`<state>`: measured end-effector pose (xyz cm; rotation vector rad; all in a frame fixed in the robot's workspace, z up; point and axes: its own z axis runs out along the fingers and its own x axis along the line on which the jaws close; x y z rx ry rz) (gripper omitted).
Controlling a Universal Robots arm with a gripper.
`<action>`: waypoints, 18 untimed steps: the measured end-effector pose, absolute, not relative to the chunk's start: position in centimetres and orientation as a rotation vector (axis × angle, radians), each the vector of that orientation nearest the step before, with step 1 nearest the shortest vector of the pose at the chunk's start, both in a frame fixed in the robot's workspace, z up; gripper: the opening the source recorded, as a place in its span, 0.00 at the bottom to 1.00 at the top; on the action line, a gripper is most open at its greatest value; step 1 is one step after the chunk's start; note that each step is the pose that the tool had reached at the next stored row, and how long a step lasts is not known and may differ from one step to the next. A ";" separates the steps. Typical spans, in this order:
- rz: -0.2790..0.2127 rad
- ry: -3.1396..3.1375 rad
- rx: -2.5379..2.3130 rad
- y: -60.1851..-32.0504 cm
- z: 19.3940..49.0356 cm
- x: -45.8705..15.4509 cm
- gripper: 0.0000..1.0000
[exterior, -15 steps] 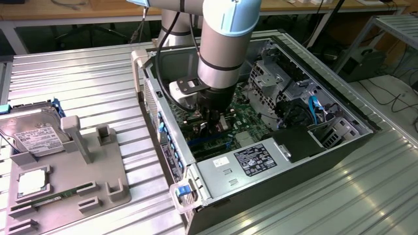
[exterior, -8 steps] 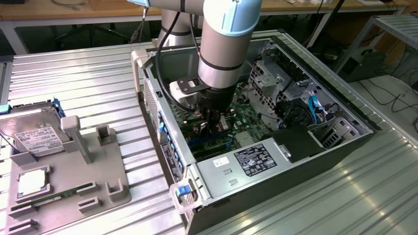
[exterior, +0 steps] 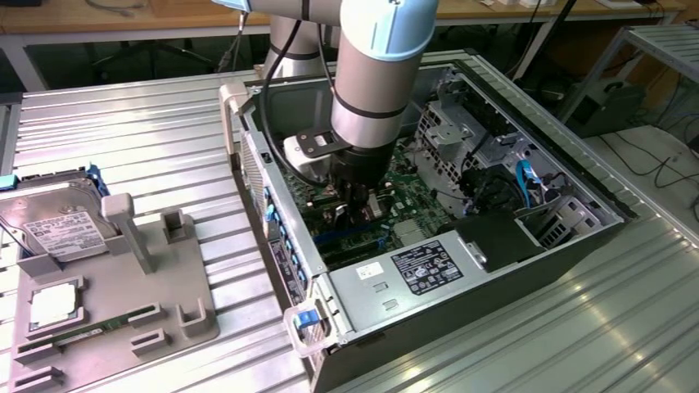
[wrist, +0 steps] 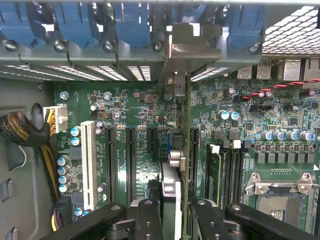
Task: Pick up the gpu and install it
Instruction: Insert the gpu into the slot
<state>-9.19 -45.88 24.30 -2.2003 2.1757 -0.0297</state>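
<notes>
The end effector [wrist: 172, 220] is closed on the gpu [wrist: 186, 150], gripping the thin green card edge-on between its black fingers [wrist: 149, 220]. In the wrist view the card stands upright over the motherboard [wrist: 145, 110], lined up along one of the long black expansion slots [wrist: 194, 155], with its silver end bracket [wrist: 186, 47] up against the rear slot openings beneath the blue retention clips [wrist: 132, 22]. So the pickup is done, and the card is inside the computer case [exterior: 361, 286]; whether its edge connector is fully seated in the slot I cannot tell.

The exterior view gives the wider setting: the arm [exterior: 377, 74] reaches straight down into the open case, roughly at the picture's centre, and at about 8 o'clock a grey fixture tray [exterior: 164, 286] on the ribbed metal tabletop [exterior: 131, 139] carries a hard drive [exterior: 60, 229] and a memory stick [exterior: 82, 336]. The wrist view instead shows the empty CPU socket [wrist: 280, 200] and a white slot [wrist: 88, 165] beside the black ones.
</notes>
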 end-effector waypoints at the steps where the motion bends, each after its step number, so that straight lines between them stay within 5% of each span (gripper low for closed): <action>1: -0.030 2.176 -2.200 -45.9 24.3 -9.2 0.28; 18: -0.030 2.176 -2.200 -45.9 24.0 -9.2 0.28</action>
